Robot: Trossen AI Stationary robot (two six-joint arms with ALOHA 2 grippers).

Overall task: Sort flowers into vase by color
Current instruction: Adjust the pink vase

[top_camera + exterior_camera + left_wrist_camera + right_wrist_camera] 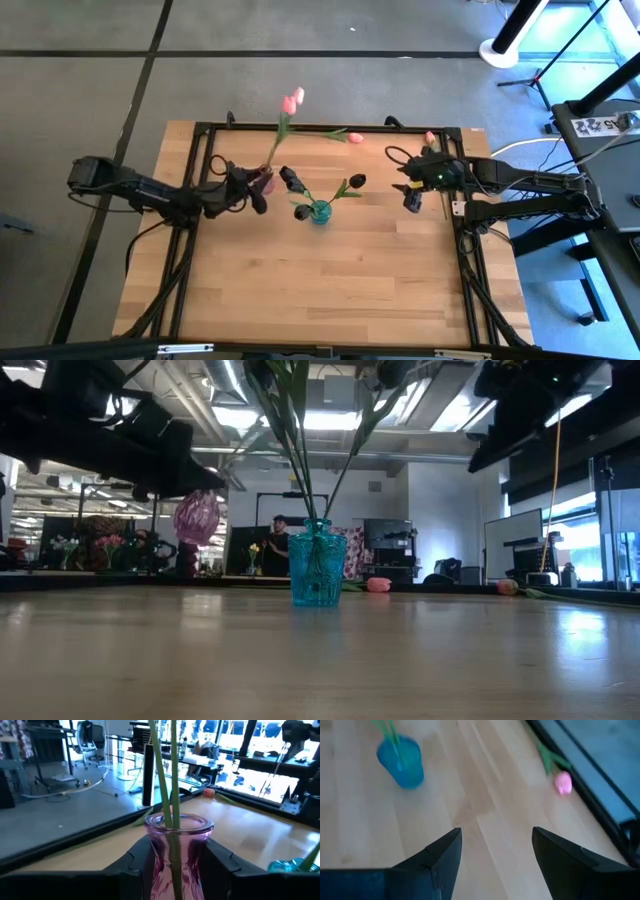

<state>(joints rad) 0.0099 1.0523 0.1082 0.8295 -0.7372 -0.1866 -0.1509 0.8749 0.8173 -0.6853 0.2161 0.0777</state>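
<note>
So on the wooden tabletop point(330, 270) we've got two vases going. The teal vase point(320, 212) stands near the middle, with dark-headed tulips point(356, 181) in it, stems fanning up and out to both sides, one head leaning toward the right arm and the others toward the left.

The pink glass vase point(178, 851) is up off the tabletop, and the left gripper point(176, 865) has its fingers point(131, 867) clamped on either side of its body. From the low view it hangs in the air to the left of the teal one. Two pink tulips point(293, 100) stand in it, long stems running up and tilting toward the far edge of the tabletop, heads past that edge in the overhead shot.

A loose pink tulip point(354, 137) lies flat near the far edge, long axis roughly along that edge. Another pink tulip point(563, 783) lies by the far right corner, close to the frame rail.

The right gripper point(495, 857) hovers over the right side of the tabletop, fingers apart with nothing between them, just bare wood underneath.
</note>
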